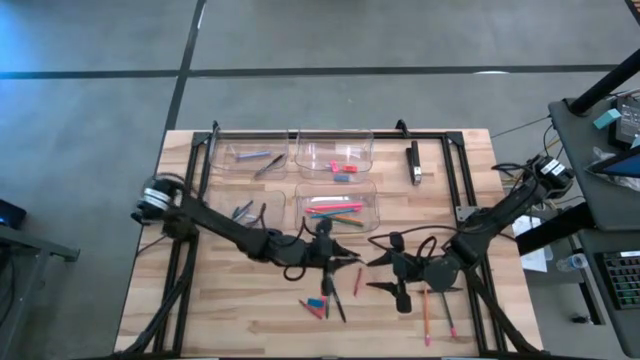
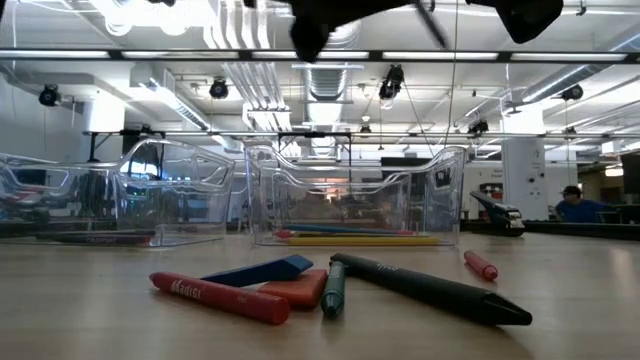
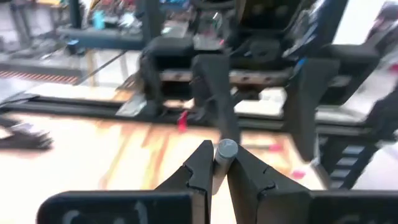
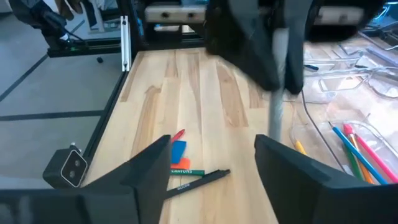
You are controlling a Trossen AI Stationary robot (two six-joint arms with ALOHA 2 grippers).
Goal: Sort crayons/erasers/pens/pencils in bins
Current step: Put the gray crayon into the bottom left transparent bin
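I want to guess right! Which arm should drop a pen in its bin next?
Left. The left gripper is shut on a grey pen, and the bin holding pens sits on its side. The right gripper is open, empty.

My worktable [image 1: 240, 300] is a light wooden butcher-block top, bordered by a black metal frame [image 1: 330, 131]. A thick black-and-silver bar [image 1: 414, 163] lies on the wood near the frame's far right corner. Grey concrete floor [image 1: 100, 90], crossed by dark seams, surrounds the table. To my right stands a dark side desk [image 1: 610, 130] with loose cables. In the low view, a seated person [image 2: 574, 204] appears far behind the table.
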